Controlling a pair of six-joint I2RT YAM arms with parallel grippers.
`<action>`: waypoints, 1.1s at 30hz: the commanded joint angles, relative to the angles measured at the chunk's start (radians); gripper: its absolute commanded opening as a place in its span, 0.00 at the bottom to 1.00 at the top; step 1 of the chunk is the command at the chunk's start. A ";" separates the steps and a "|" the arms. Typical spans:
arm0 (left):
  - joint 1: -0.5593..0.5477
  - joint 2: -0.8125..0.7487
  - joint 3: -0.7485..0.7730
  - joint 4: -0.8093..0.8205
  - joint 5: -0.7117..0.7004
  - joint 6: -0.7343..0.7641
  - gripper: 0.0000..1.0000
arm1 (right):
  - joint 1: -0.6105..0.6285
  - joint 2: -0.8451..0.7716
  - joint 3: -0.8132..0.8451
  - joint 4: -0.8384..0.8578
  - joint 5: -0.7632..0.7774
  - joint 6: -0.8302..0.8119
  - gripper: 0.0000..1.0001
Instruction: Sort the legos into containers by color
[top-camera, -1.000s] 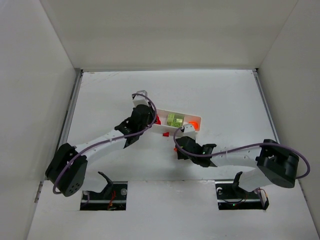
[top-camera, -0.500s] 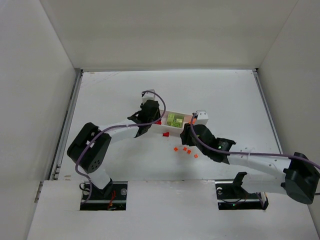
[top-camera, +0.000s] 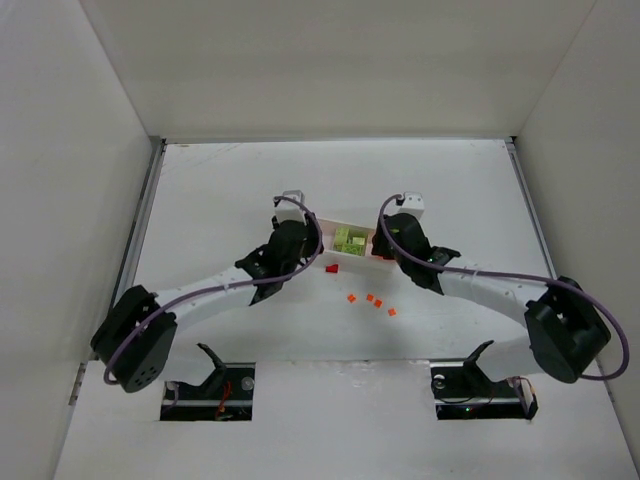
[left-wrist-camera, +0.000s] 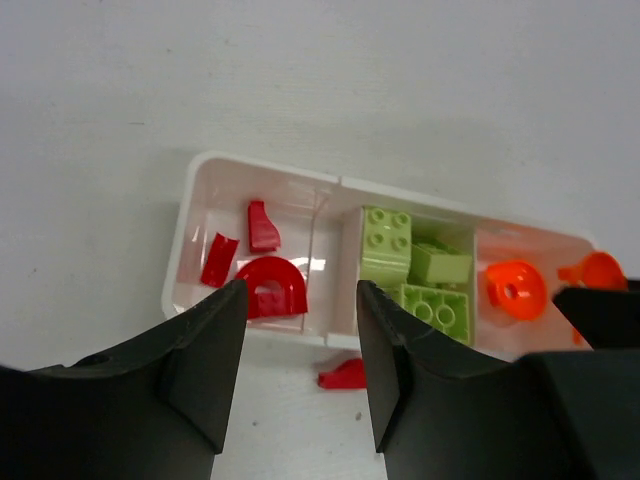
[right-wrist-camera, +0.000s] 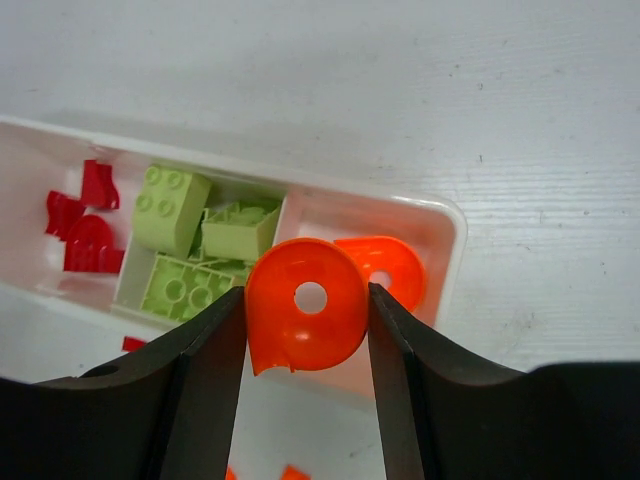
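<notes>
my right claw (right-wrist-camera: 306, 300) is clenched on a round orange lego (right-wrist-camera: 290, 332) over the tray's (right-wrist-camera: 452, 222) 3 o'clock compartment. my left claw (left-wrist-camera: 300, 335) is released, empty, above the red pieces (left-wrist-camera: 270, 288) at the 9 o'clock end. green bricks (left-wrist-camera: 432, 305) sit in the middle. one red brick (left-wrist-camera: 345, 375) lies on the counter (left-wrist-camera: 400, 80) by the tray's 6 o'clock wall.

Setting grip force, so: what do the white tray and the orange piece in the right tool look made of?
The tray looks like thin moulded plastic, glossy and slightly translucent: its walls catch glare. The orange piece looks like hard plastic, smooth with a soft sheen, evenly coloured, with a clean round hole.
</notes>
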 joint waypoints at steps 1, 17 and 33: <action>-0.070 -0.092 -0.090 0.025 -0.057 -0.022 0.45 | -0.014 0.057 0.063 0.074 -0.009 -0.036 0.47; -0.244 0.041 -0.121 0.057 -0.128 -0.148 0.52 | 0.017 -0.056 0.005 0.062 0.048 -0.036 0.68; -0.224 0.326 0.029 0.087 -0.102 -0.113 0.51 | 0.256 -0.291 -0.248 0.034 0.022 0.096 0.63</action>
